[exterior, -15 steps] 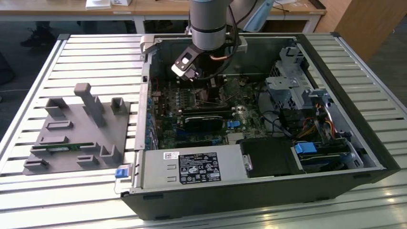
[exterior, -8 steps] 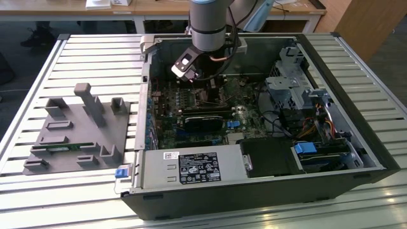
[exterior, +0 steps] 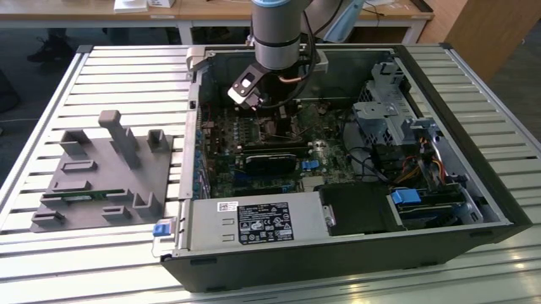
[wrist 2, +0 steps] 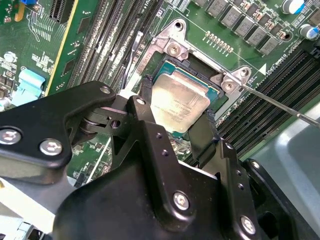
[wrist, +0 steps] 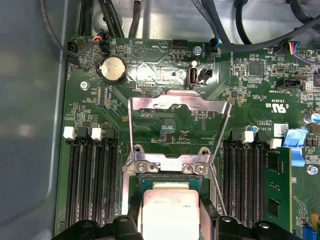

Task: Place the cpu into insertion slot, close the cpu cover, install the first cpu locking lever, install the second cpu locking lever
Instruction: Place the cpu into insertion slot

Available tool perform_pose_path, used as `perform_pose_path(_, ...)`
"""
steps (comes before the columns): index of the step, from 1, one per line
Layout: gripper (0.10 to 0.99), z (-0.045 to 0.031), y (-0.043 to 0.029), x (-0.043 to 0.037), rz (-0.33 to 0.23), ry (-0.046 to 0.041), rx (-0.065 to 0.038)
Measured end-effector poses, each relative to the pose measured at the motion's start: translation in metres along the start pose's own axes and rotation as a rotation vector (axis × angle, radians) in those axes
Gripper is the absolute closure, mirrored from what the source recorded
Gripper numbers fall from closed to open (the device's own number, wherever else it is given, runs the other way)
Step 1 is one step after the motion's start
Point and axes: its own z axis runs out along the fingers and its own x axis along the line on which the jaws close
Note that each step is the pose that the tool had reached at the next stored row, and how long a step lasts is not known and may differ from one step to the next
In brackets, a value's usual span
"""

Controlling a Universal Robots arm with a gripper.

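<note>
Cpu (wrist 2: 180,102): small square chip, pale silvery top, squared over the slot (wrist 2: 199,64) and clamped on two opposite edges by the gripper (wrist 2: 175,122). Whether it is seated cannot be told.
Slot: dark socket, silvery rim, ringed by green board.
Cover (wrist: 150,103): thin silvery frame, swung open on its hinge; board is seen through the cut-out.

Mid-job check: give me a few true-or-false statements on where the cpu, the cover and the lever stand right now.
1. The cpu cover is swung open, off the insertion slot. True.
2. The gripper has its fingers against opposite sides of the cpu. True.
3. The cpu sits far from the insertion slot. False: it is at the slot, between the fingers.
4. A locking lever is latched over the cover. False: the thin lever juts free beside the slot.
</note>
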Motion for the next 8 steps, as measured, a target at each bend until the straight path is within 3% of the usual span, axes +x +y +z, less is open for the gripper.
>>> perform_pose_path(8, 0.549, 0.0001, 0.0, 0.0001, 0.0, 0.0002, 0.0)
